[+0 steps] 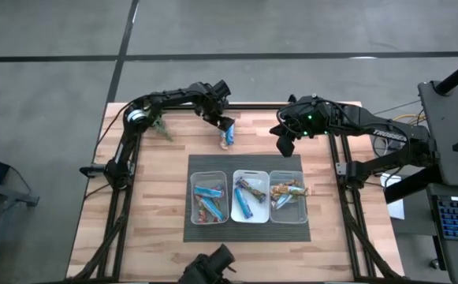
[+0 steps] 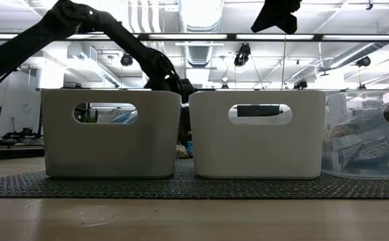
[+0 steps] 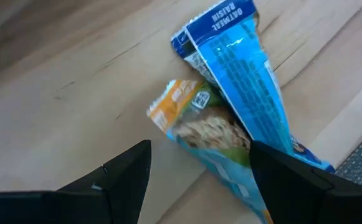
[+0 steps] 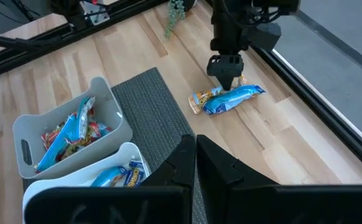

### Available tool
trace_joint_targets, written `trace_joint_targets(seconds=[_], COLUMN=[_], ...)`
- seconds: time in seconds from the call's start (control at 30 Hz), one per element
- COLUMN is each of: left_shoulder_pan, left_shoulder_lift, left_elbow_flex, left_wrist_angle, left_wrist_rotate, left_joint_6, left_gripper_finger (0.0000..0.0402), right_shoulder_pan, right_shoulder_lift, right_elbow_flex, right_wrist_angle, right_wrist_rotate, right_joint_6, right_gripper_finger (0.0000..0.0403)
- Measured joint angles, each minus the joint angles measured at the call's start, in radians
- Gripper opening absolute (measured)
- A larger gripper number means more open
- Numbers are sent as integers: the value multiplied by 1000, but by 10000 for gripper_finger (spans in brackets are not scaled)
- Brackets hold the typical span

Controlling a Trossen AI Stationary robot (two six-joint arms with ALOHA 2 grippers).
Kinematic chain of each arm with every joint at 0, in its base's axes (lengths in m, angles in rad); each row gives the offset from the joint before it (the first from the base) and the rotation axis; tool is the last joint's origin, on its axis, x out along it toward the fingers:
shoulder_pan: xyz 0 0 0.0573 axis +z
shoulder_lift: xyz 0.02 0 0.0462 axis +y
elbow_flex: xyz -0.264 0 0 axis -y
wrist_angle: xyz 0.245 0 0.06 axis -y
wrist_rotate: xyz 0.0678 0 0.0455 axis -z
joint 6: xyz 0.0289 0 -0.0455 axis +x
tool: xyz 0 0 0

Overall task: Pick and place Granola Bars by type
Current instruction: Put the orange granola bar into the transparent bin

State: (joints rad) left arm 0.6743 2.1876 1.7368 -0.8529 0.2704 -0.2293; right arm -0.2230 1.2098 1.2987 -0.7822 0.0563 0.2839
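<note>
The wooden counter [image 1: 158,197] carries a dark mat [image 1: 248,229] with three bins [image 1: 249,197] in a row, each holding Granola Bars [image 1: 210,199]. Behind the mat, on bare wood, lie two more bars touching each other — a blue bar [image 3: 243,74] over an orange-ended bar [image 3: 196,124]. The left pincer [image 3: 199,171] hangs just above them, fingers spread wide, holding nothing. The right pincer [image 4: 195,163] hovers above the counter near the bins — fingers pressed together, empty.
</note>
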Motion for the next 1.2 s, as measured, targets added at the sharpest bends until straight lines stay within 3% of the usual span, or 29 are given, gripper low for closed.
trace_joint_targets(seconds=[0.47, 0.93, 1.2], left_shoulder_pan=[0, -1, -1], left_shoulder_lift=[-2, 0, 0], left_elbow_flex=[-38, -40, -39], left_wrist_angle=[51, 41, 39], left_wrist_rotate=[-2, 1, 10], left_joint_6=[-42, -60, -67], left_gripper_finger=[244, 108, 82], right_shoulder_pan=[-1, -1, -1], right_shoulder_lift=[0, 0, 0], right_elbow_flex=[0, 0, 0], right_wrist_angle=[1, 1, 1], right_wrist_rotate=[26, 26, 26], right_joint_6=[5, 1, -5], right_gripper_finger=[8, 8, 8])
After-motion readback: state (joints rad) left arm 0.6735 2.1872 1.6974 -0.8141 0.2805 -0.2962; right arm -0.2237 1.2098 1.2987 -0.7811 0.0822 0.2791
